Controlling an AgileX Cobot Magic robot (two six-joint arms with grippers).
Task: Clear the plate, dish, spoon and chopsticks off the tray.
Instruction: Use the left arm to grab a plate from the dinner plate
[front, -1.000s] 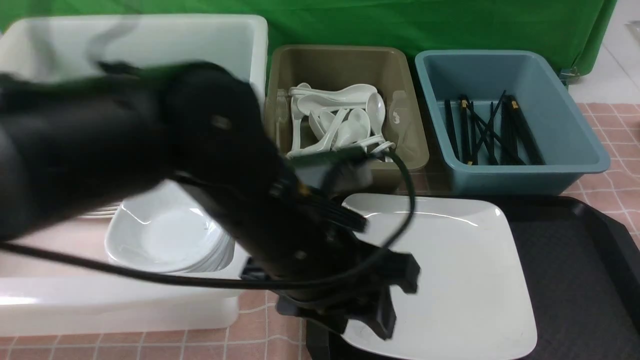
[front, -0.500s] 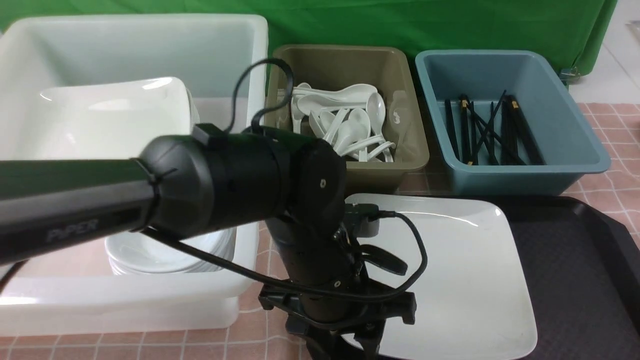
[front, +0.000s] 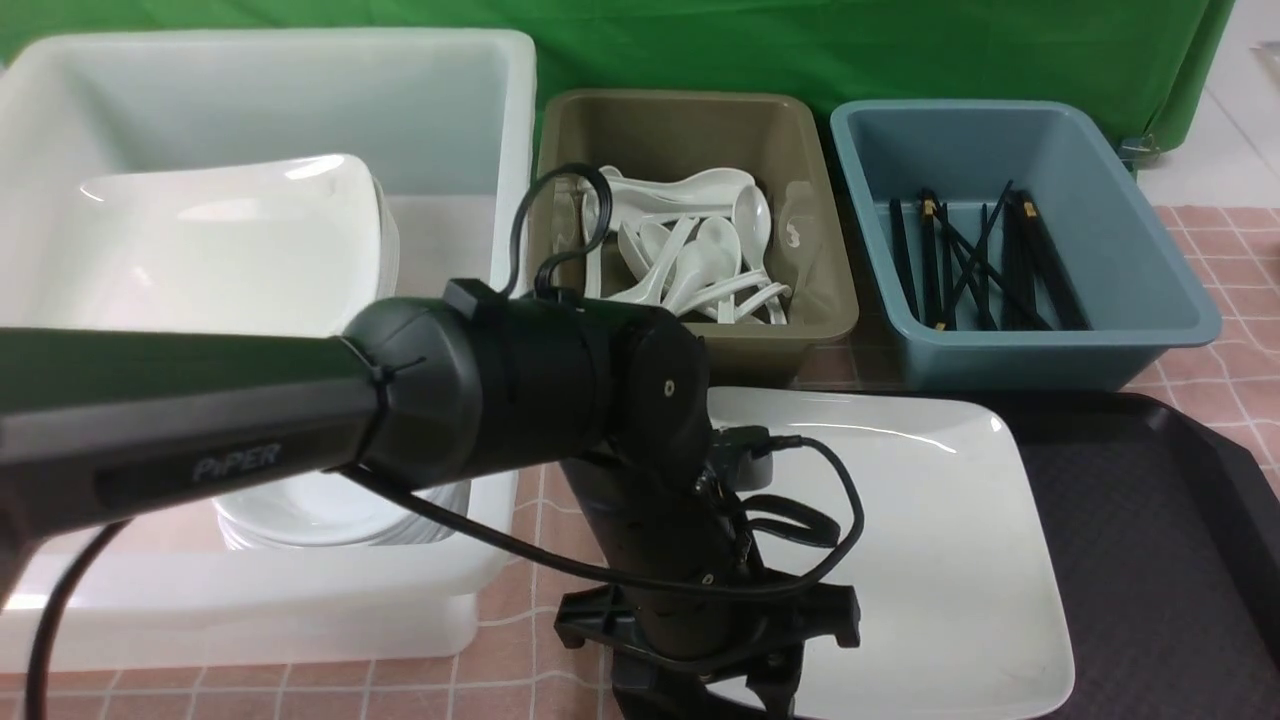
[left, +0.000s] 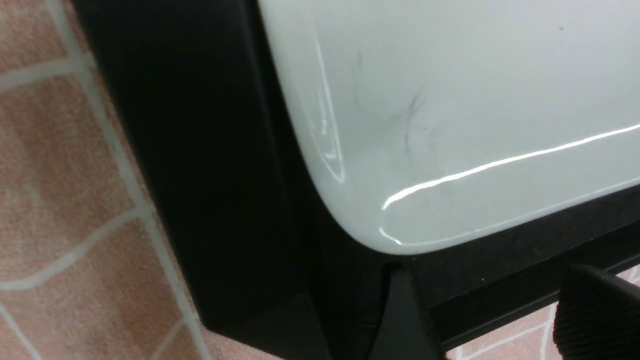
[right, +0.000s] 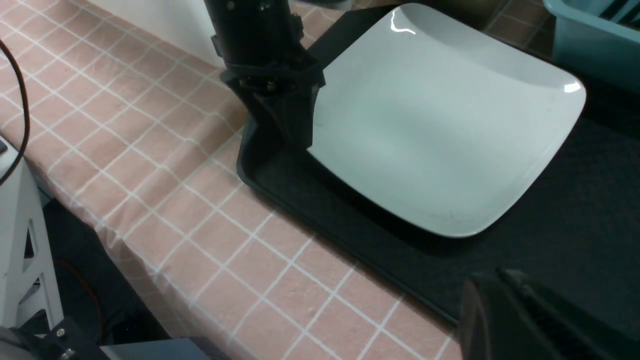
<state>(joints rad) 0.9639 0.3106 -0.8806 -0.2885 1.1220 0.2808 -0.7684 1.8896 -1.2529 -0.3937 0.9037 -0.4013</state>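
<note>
**Left hand** (right: 287, 134) at the near left corner of the plate (front: 900, 540), pointing down. Its fingers (left: 400, 315) are partly open with nothing held between them. One finger stands just beside the plate's edge; whether it touches cannot be told. The plate lies flat on the tray (front: 1150, 560), which extends to the plate's right and rests on the bench (right: 150, 150). **Right hand** (right: 505, 305) has its fingers together and empty, and sits on the plate's near side, apart from it.
</note>
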